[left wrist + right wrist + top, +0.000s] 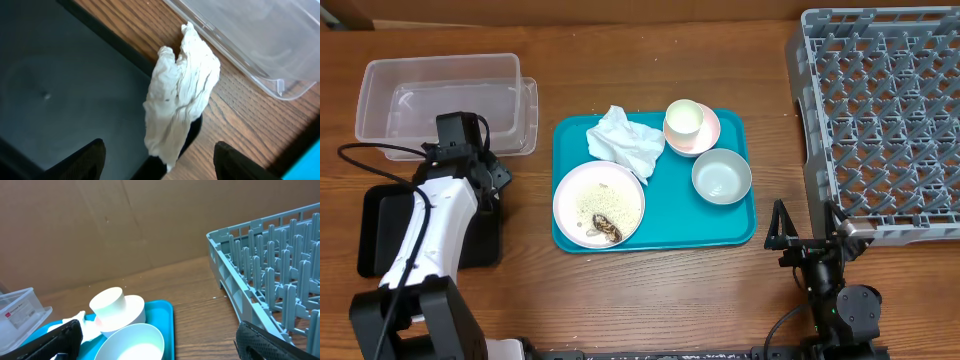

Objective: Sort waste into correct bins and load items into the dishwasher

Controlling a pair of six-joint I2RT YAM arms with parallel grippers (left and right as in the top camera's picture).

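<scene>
My left gripper is open above the right edge of the black tray. A crumpled white napkin lies across that tray's rim and the wood, beside the clear tub; the jaws do not touch it. Another white napkin lies on the teal tray. The white plate holds brown scraps and rice crumbs. The white cup sits on the pink saucer. The bowl is near. My right gripper is open and empty. No red wrapper shows.
The teal tray sits mid-table. The grey dish rack stands at the right, its near wall close to my right gripper. A black cable runs by the left arm.
</scene>
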